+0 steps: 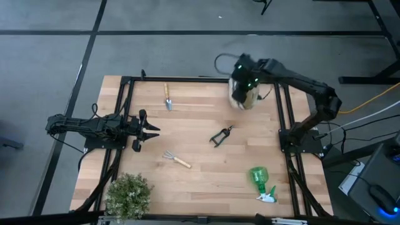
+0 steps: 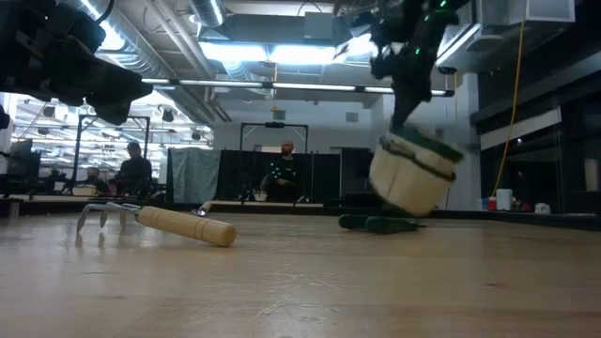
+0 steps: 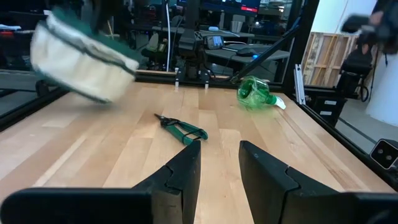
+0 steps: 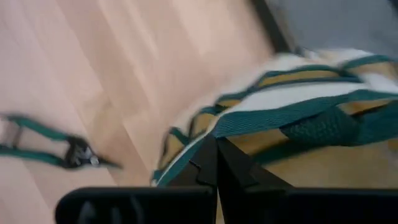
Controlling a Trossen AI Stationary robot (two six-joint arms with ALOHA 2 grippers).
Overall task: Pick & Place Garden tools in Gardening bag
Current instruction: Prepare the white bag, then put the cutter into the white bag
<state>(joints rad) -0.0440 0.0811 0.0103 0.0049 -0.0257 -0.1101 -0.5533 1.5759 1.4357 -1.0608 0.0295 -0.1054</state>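
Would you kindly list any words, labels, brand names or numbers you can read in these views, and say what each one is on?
None can be read. The gardening bag, held up by the right gripper, shows no lettering. The spray bottle, shears, rake and trowel show none. Background screens in the left wrist view are too blurred.

table [image 1: 200, 125] – pale smooth wood | bag [image 2: 413, 174] – soft cream cloth | rake [image 2: 155, 222] – wooden handle, metal prongs
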